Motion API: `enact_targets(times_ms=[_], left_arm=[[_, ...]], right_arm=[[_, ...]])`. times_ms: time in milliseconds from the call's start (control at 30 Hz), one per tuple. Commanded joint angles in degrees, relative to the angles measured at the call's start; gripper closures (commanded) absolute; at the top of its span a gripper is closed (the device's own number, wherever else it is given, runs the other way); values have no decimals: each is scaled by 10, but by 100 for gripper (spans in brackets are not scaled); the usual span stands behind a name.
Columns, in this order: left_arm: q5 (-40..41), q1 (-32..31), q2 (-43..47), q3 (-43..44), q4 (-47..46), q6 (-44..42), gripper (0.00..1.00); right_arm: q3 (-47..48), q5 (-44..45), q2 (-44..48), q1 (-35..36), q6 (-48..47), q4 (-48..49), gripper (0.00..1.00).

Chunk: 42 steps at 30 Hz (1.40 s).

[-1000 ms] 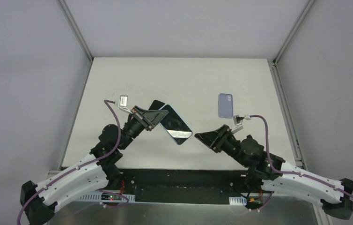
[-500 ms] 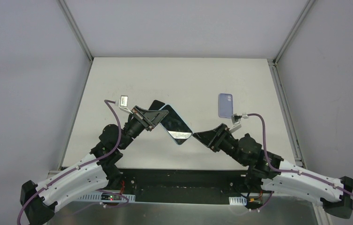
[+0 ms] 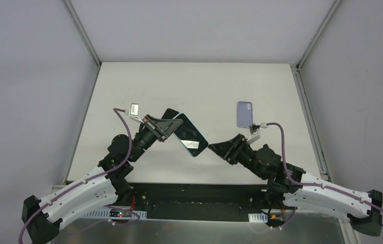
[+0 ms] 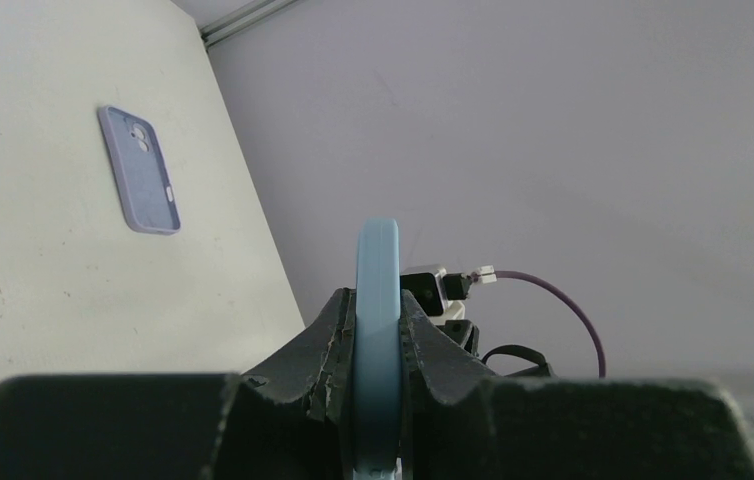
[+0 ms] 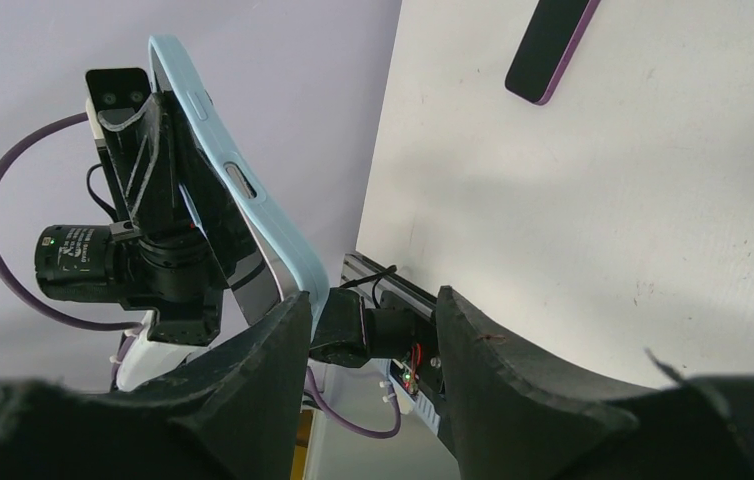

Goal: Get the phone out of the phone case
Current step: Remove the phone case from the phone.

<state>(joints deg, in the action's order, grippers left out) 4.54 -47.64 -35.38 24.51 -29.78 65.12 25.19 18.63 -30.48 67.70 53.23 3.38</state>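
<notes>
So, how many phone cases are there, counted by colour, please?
Light blue phone case, gripped in the left end effector: 1
Lavender phone case, lying flat: 1
Total: 2

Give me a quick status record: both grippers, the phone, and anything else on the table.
left gripper: shut on the phone, holding it up off the table
phone: inside its blue case, dark screen showing to the top camera
right gripper: open, tips close to the phone's near corner; contact unclear
purple case: lying flat on the table, far right side, untouched
task: phone not yet out
</notes>
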Motion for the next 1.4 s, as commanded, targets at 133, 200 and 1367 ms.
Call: enact_targets(times_ms=[133, 200, 1367], left_arm=[[-21, -3, 2, 20, -72, 24, 100], [-20, -3, 10, 18, -72, 26, 100], [-5, -2, 26, 8, -72, 17, 100]], right_arm=[[23, 16, -24, -5, -5, 25, 48], [24, 12, -27, -9, -4, 29, 48], [30, -32, -1, -52, -5, -28, 46]])
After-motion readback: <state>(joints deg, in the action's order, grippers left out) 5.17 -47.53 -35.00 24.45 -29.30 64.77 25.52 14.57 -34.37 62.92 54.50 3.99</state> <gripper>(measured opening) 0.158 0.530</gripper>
